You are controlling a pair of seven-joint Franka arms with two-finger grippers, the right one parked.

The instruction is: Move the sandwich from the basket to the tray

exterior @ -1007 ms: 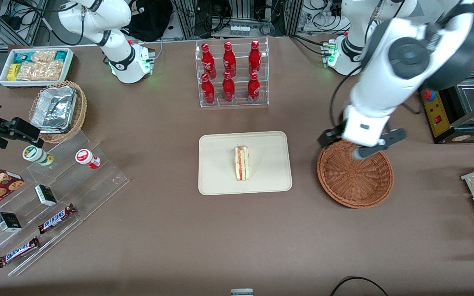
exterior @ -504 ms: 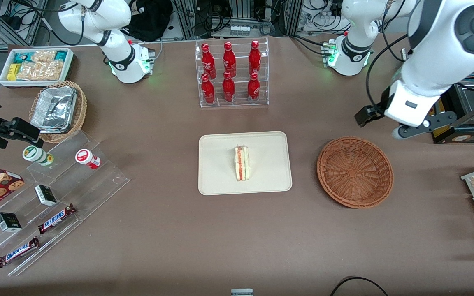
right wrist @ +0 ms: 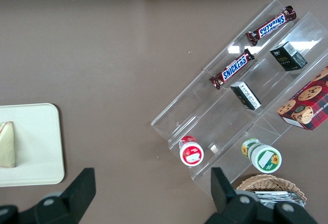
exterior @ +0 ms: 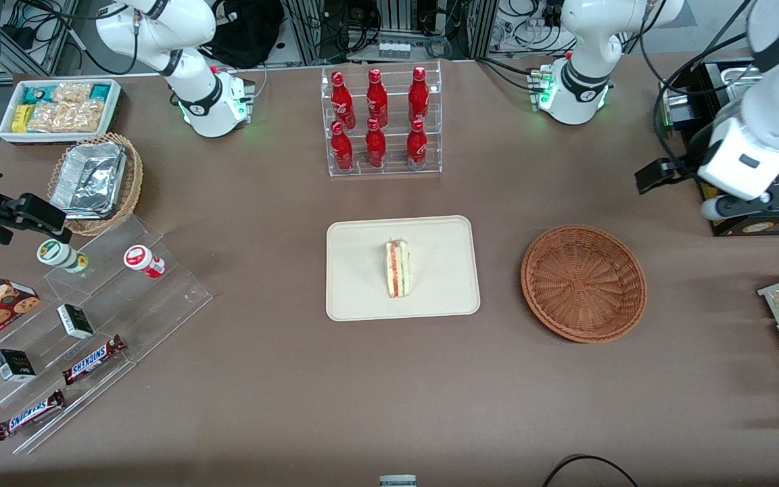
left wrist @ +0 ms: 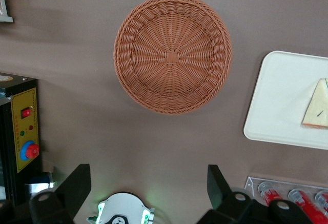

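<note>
White bread and a stripe of red and green: the sandwich (exterior: 397, 268) stands on edge on the cream tray (exterior: 356, 297), near the tray's middle, its filling edge facing up toward the front camera. Nothing touches it. Beside the tray, toward the working arm's end of the counter (exterior: 295, 392), sits the round wicker basket (exterior: 583, 283), and it holds nothing, just bare reddish-brown weave right down to the little square at its centre. Tray and basket stand apart, with a strip of brown counter between them. Farther out that way, the tool (left wrist: 148, 188) hangs high above the counter, off past the basket's rim and farther from the front camera than the basket; its two dark fingers (left wrist: 77, 185) stand spread wide with nothing between them, and the wrist view looks straight down on the basket with the tray's end and the sandwich's pale crust at one side. Close to the tool sits a black box with a yellow panel and a red button (left wrist: 32, 150). Farther from the front camera than the tray, a clear rack of red bottles (exterior: 379, 122) stands upright.
</note>
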